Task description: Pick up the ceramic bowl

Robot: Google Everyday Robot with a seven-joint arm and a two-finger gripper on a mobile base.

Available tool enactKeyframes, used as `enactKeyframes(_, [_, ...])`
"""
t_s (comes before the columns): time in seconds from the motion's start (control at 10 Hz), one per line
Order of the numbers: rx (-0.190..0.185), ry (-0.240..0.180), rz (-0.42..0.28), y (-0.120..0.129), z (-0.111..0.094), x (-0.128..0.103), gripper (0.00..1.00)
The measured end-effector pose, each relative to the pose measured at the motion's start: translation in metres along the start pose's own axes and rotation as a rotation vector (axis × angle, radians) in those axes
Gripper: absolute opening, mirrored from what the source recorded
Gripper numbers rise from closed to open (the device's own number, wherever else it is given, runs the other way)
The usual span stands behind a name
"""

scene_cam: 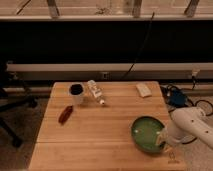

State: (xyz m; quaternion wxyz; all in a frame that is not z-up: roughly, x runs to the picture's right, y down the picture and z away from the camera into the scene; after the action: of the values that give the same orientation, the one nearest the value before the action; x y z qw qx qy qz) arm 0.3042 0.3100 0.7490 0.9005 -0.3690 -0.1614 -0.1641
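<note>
Wooden bench, dark wall behind: grasp on the ceramic bowl being lined up.
Bowl's near the front right corner, pincer parked at its right rim, open or closed can't be told. Rim probably needs clamping next, then lifting.

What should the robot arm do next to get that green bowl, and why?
Probably close the gripper on the rim of the ceramic bowl beside it and lift: the gripper sits right at that rim, and the bowl rests on the table.
</note>
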Motion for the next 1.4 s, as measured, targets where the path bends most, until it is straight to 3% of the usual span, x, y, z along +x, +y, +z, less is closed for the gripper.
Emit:
enactKeyframes(0.1, [0.004,0.005,-0.007,-0.006,0.0,0.001,0.02])
enactKeyframes(0.2, [0.007,0.009,-0.012,-0.008,-0.003,0.001,0.0])
enactKeyframes(0.7, [0.005,0.02,-0.026,-0.013,-0.021,0.0,0.0])
enactKeyframes(1.4, [-0.004,0.037,-0.07,-0.028,-0.066,-0.014,0.0])
